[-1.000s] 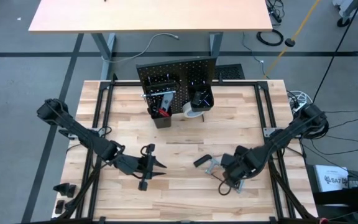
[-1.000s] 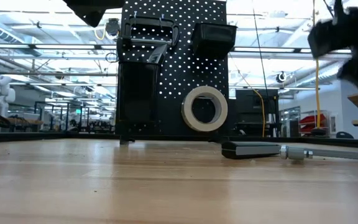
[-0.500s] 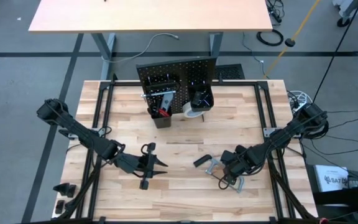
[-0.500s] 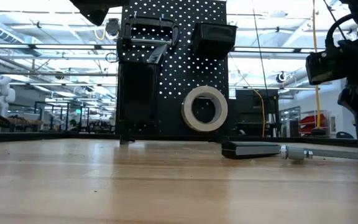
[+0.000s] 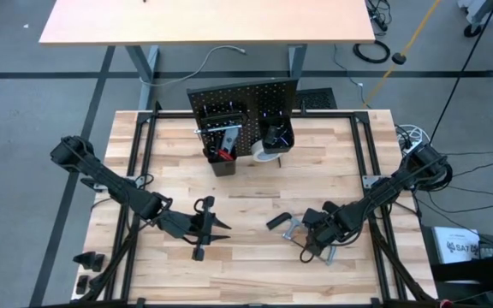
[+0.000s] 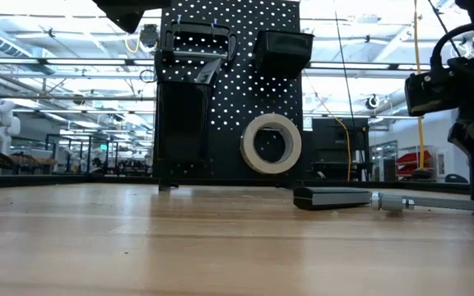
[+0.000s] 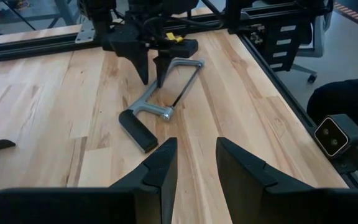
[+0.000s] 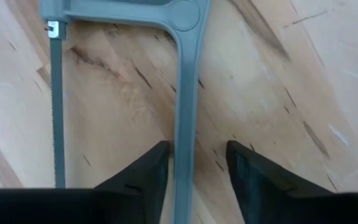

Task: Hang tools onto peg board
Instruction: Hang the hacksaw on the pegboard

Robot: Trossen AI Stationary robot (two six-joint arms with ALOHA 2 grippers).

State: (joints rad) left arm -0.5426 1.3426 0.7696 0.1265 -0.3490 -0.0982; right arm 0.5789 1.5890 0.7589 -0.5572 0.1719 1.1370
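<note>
Open tabletop (image 5: 255, 192) between peg board (image 5: 242, 107) and both arms, free for passage. Blocked at the right near side by a grey hacksaw (image 7: 160, 99) lying flat, right gripper (image 8: 194, 165) straddling its frame. Tape roll (image 6: 271, 143) hanging over the board's lower right.

The right gripper (image 5: 313, 242) has dropped lower and shifted inward over the table, so its parted fingers (image 8: 145, 171) now straddle the grey frame of the small hacksaw (image 5: 302, 233) (its black handle lies toward the table's middle).
</note>
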